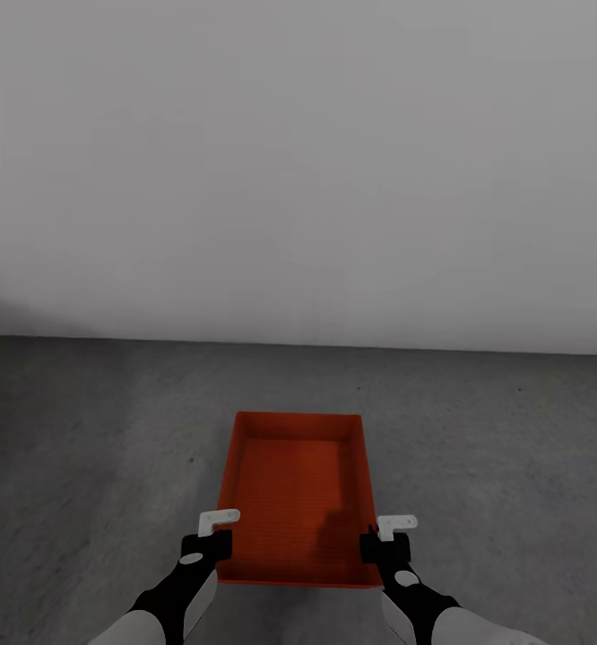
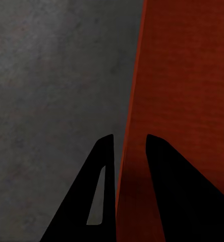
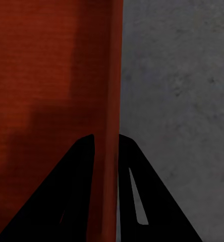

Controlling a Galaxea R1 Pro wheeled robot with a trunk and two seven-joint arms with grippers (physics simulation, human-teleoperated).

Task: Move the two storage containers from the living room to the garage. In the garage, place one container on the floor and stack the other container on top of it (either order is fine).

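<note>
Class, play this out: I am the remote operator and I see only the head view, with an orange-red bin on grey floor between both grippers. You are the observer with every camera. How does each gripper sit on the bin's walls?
Observer: In the left wrist view, the left gripper straddles the storage container's left wall, one finger outside, one inside.
Operator: And the right side?
Observer: The right gripper straddles the right wall the same way, fingers close against it.
Operator: Anything under the wall there?
Observer: Beside the right wall, the right wrist view shows bare grey floor; whether the bin touches it, I cannot tell.
</note>
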